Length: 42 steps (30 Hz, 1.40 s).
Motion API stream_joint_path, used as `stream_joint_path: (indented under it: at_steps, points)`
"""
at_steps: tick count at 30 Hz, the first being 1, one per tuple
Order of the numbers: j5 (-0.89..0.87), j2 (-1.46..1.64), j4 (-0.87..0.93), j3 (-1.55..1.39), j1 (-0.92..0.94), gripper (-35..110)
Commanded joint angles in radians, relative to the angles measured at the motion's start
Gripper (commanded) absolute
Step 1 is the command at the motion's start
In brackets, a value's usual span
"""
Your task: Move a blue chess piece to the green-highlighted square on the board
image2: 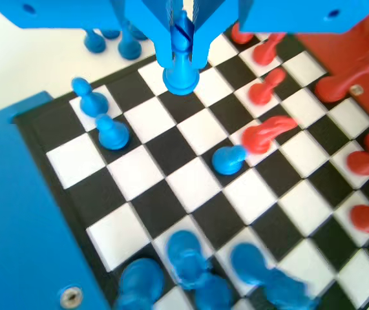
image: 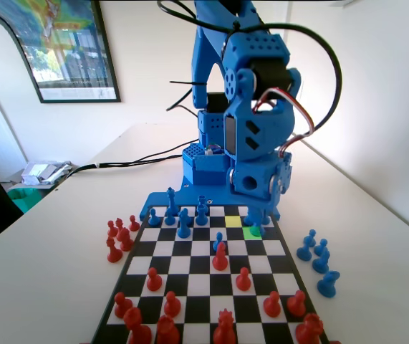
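The blue chess piece [image2: 180,64] is pinched between the fingers [image2: 179,55] at twelve o'clock in the wrist view — lowering appears underway; release onto the green-highlighted square [image: 253,231] is judged next.

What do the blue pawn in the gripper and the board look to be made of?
The blue chess piece, held between the jaws of the gripper, looks like moulded plastic: even colour, smooth semi-gloss skin with soft highlights on its base. The board looks like a thin flat printed sheet or card, with a faint sheen on the white squares; its exact material is unclear.
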<state>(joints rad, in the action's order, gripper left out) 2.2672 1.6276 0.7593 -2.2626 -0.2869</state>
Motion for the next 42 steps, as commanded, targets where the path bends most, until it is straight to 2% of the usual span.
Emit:
stream_joint_path:
  at_steps: [1, 30, 42]
  points:
    - [-0.014, 0.014, -0.018, -0.032, -0.029, 1]
    - [-0.005, -0.052, -0.123, -0.098, -0.028, 1]
    - [0.006, -0.057, -0.201, -0.127, -0.021, 12]
